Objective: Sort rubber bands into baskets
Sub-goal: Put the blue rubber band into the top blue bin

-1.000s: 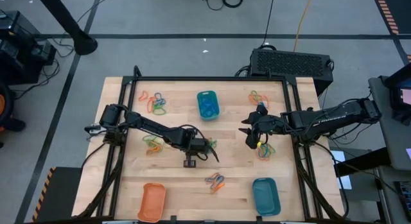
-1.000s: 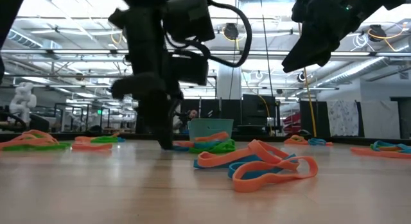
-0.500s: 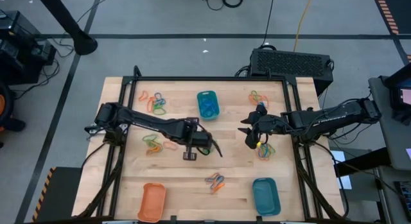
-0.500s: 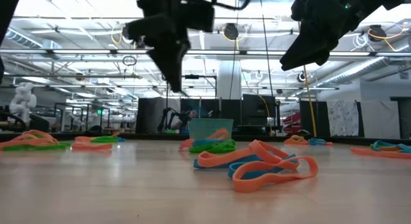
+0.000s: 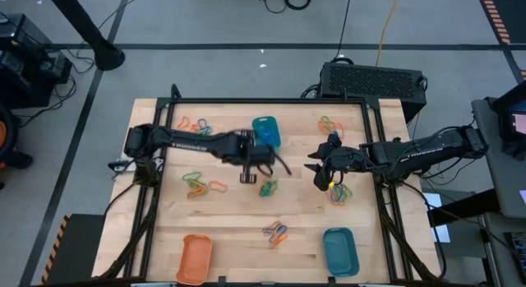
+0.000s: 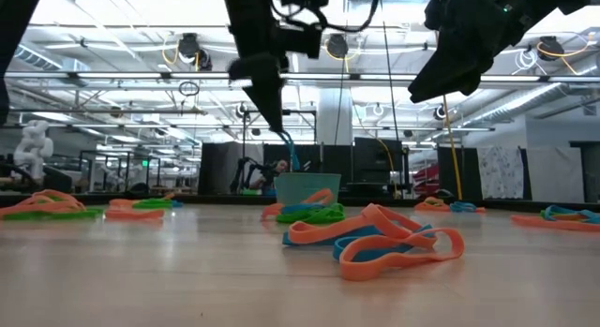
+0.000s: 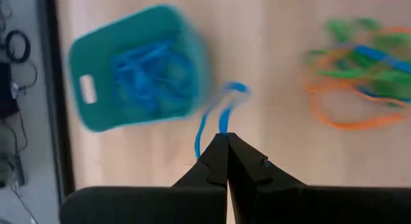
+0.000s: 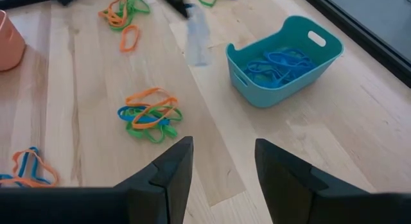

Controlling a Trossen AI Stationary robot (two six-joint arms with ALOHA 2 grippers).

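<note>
Left pincer (image 7: 226,142) pinches blue rubber band (image 7: 221,112), just beside teal basket (image 7: 87,63).

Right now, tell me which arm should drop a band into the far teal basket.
Left. The left gripper is shut on a blue band beside that basket; the right gripper hangs open, holding nothing.

A wooden table (image 5: 230,221) carried three baskets (image 5: 265,133), one orange and two teal, amid scattered rubber bands (image 5: 276,233).
</note>
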